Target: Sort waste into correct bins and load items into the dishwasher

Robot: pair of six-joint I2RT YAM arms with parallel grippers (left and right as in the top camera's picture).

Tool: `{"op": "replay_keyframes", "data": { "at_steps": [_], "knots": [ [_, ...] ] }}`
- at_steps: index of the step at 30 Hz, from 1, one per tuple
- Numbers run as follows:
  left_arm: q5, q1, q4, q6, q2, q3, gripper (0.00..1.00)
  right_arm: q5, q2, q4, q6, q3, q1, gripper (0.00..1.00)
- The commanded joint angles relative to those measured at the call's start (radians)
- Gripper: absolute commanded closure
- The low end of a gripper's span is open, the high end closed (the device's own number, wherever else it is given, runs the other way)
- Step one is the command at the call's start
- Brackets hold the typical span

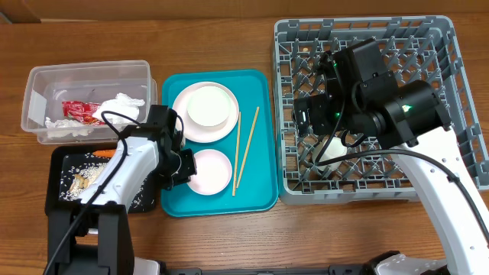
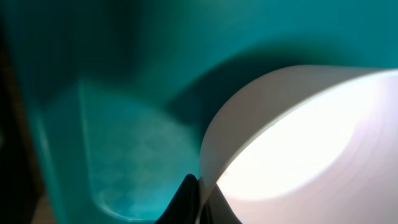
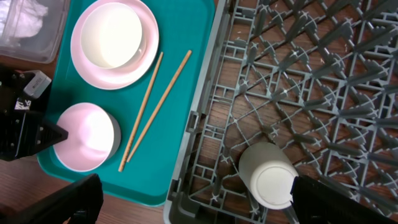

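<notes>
Nearest the lens: the pale pink rim of the near bowl [image 2: 298, 149] is seen edge-on in the left wrist view, with a dark fingertip of the left tool [image 2: 200, 198] on each side of its wall.
Left tool: closed on that rim; nothing else is gripped.
Right tool [image 1: 327, 147]: held wide open over the dish rack [image 1: 443, 46], with nothing in it; a small white cup [image 3: 268, 177] lies among the pegs just below.
Step in hand: the loading of dishes is judged to be under way. The waste looks sorted already: the red wrapper [image 1: 76, 111] and tissue [image 1: 122, 103] are in the clear tub [image 1: 38, 84], the carrot [image 1: 103, 154] and rice scraps [image 1: 84, 182] in the black tray [image 1: 57, 164].
Bowl's place: at the near left of the teal tray [image 1: 260, 191], apparently resting on it, near the chopsticks [image 1: 244, 145] but apart from them.
Next move: a straight lift is called for, then a carry to the rack on the far right of the worktop. The rim grip is thin, so a tilt is to be guarded against, and a handover may be needed.
Bowl's look: plain, smooth, glossy pale pink, upright and empty; no food is seen.
Left to load: the plate [image 1: 181, 114], the bowl on it [image 1: 212, 105], and the chopsticks.
</notes>
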State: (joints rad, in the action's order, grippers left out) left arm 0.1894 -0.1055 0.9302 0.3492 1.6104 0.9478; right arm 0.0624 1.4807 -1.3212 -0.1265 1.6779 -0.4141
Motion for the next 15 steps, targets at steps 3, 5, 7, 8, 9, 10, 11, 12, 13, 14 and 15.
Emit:
{"op": "replay_keyframes", "data": {
  "at_steps": [3, 5, 7, 8, 9, 10, 11, 12, 13, 14, 15],
  "knots": [
    [-0.047, -0.012, 0.128, 0.002, -0.008, 0.235, 0.96, -0.009, 0.002, 0.002, 0.003, -0.005, 0.002, 0.00],
    [-0.046, -0.026, 0.182, 0.003, -0.008, 0.329, 0.96, -0.009, 0.002, 0.002, 0.003, -0.005, 0.002, 0.00],
    [-0.043, -0.047, 0.220, 0.003, -0.008, 0.412, 0.96, -0.007, 0.002, 0.002, 0.000, -0.005, 0.002, 0.00],
    [-0.037, -0.060, 0.233, 0.008, -0.008, 0.447, 0.96, 0.004, 0.002, 0.002, 0.000, -0.005, 0.002, 0.00],
    [-0.027, -0.075, 0.243, 0.018, -0.008, 0.477, 0.96, 0.020, 0.002, 0.003, 0.000, -0.005, 0.002, 0.00],
    [-0.013, -0.091, 0.244, 0.026, -0.008, 0.500, 0.96, 0.037, 0.002, 0.003, 0.000, -0.005, 0.002, 0.00],
    [0.000, -0.110, 0.241, 0.029, -0.008, 0.519, 0.96, 0.063, 0.002, 0.003, 0.000, -0.005, 0.002, 0.00],
    [0.004, -0.128, 0.235, 0.036, -0.008, 0.532, 0.96, 0.087, 0.002, 0.005, 0.000, -0.005, 0.002, 0.00],
    [0.005, -0.146, 0.223, 0.044, -0.008, 0.539, 0.96, 0.109, 0.002, 0.007, 0.000, -0.005, 0.002, 0.00],
    [0.007, -0.164, 0.210, 0.050, -0.008, 0.541, 0.96, 0.130, 0.002, 0.007, 0.000, -0.005, 0.002, 0.00],
    [0.012, -0.180, 0.198, 0.056, -0.008, 0.541, 0.96, 0.149, 0.002, 0.006, 0.000, -0.005, 0.002, 0.00]
  ]
}}
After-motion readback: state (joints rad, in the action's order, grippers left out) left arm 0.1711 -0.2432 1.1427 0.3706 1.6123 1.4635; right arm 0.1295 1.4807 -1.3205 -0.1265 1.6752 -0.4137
